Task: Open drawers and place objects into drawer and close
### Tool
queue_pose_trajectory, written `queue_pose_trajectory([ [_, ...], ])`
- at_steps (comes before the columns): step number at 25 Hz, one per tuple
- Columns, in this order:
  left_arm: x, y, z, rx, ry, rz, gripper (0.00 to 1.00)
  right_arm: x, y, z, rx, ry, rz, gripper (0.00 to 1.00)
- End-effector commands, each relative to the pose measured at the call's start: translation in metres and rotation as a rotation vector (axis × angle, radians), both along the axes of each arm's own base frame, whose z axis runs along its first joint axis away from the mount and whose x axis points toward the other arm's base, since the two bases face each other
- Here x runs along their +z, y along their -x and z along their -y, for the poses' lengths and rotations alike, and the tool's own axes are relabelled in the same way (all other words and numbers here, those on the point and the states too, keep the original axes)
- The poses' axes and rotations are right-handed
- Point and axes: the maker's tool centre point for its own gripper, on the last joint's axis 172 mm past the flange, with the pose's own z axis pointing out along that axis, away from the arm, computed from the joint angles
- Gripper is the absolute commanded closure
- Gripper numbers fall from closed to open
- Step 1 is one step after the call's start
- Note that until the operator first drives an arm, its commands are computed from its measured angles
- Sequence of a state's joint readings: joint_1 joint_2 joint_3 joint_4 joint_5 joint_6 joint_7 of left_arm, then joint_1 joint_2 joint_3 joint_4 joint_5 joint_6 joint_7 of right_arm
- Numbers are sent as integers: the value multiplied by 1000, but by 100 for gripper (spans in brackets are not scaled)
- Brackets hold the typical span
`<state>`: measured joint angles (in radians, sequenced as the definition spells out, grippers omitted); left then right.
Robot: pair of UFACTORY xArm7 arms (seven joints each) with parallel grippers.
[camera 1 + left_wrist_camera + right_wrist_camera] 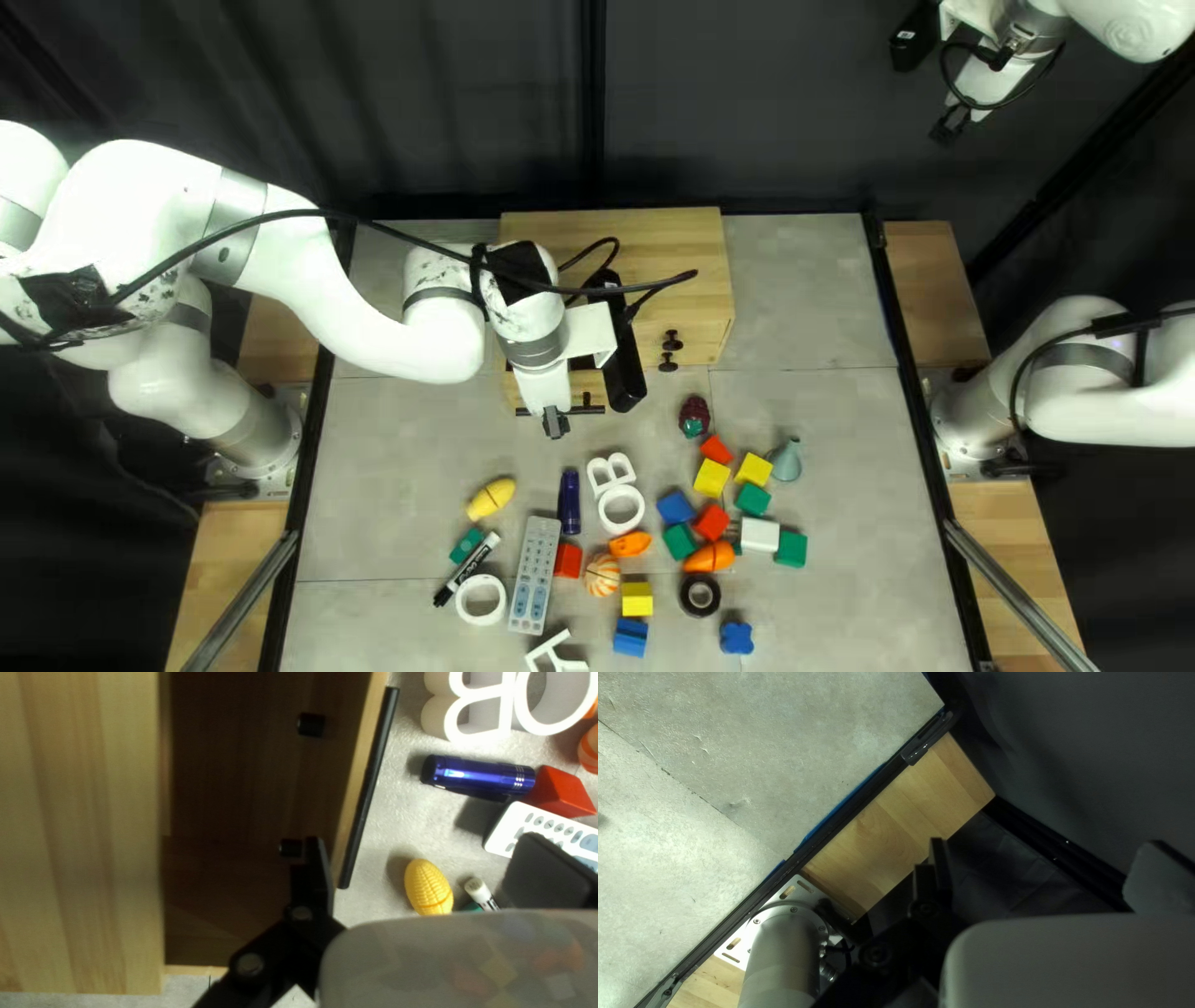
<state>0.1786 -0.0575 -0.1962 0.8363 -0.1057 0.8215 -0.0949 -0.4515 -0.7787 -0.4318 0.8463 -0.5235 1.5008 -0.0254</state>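
We log the left gripper at the front of the wooden cabinet, above the drawer, which stands pulled out. Its fingers are spread wide with nothing held; in its wrist view one shows over the drawer's dark inside, the other past the black bar handle, in front of the remote control. We cannot tell whether the nearer finger touches the drawer. The right gripper is raised at the top right of the top left view, well apart from the cabinet, its fingers also wide apart and holding nothing. Objects to be stored lie on the worktop: a yellow corn piece, a marker beside a green block, a blue flashlight near a white letter B, a red block beside the remote control, and a striped ball. To the right of these we note a black tape roll, a blue flower shape and a cluster of coloured blocks, among them a white block.
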Motion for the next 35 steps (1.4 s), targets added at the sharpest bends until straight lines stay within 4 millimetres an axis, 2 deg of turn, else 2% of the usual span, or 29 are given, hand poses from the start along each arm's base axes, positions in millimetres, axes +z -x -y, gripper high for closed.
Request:
queue_pose_trajectory([
  [1, 3, 0, 4, -2, -2, 0, 0, 0, 0, 0, 0, 0, 0, 0],
  [16, 10, 1, 17, 1, -13, 0, 0, 0, 0, 0, 0, 0, 0, 0],
  [21, 26, 5, 29, -3, -35, -7, 0, 0, 0, 0, 0, 0, 0, 0],
  [24, 41, 14, 40, -44, -69, -22, 0, 0, 0, 0, 0, 0, 0, 0],
  [26, 42, 22, 46, -81, -92, -31, 0, 0, 0, 0, 0, 0, 0, 0],
  [32, 19, 54, 77, -102, -150, -112, 0, 0, 0, 0, 0, 0, 0, 0],
  [35, 12, 66, 82, -75, -180, -149, 0, 0, 0, 0, 0, 0, 0, 0],
])
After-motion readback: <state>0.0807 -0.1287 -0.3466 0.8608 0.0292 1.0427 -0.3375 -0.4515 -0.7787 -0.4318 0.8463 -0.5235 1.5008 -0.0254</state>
